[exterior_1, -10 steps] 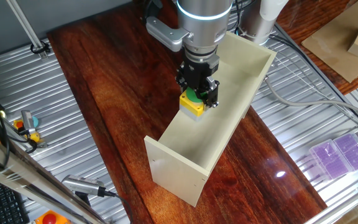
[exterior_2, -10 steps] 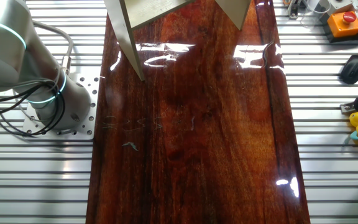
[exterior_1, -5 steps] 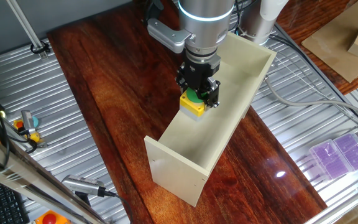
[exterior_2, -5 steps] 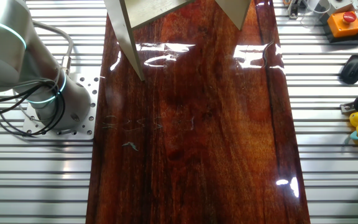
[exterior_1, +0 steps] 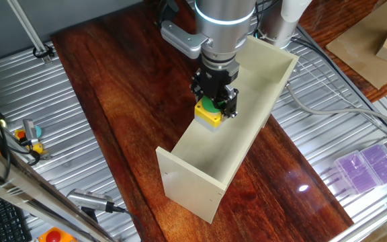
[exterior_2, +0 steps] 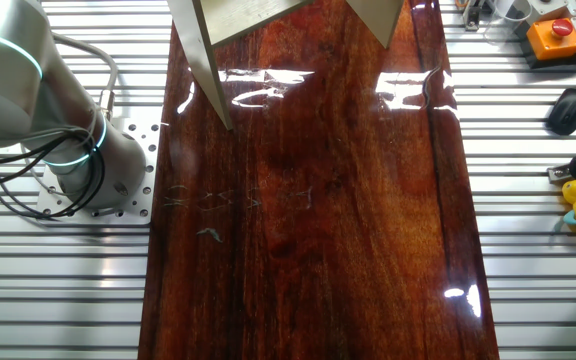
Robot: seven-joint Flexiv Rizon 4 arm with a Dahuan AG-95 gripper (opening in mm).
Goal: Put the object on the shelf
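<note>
Object, a yellow box with a green button, appears to us only in one fixed view, where it hangs over the open trough of the shelf. In the other fixed view we see just the shelf's lower panel edges at the top of the frame, the arm's base on the slatted metal and a long bare stretch of the wooden bench; neither the jaws nor the box enters that frame. We find the gripper pointing down with its dark jaws clamped on the object, the green button between them and the yellow body showing below. The box sits near the shelf's left long wall, about midway along its length. Both trough ends beyond the box lie open to view, and the bench shows bare wood on the shelf's left side.
</note>
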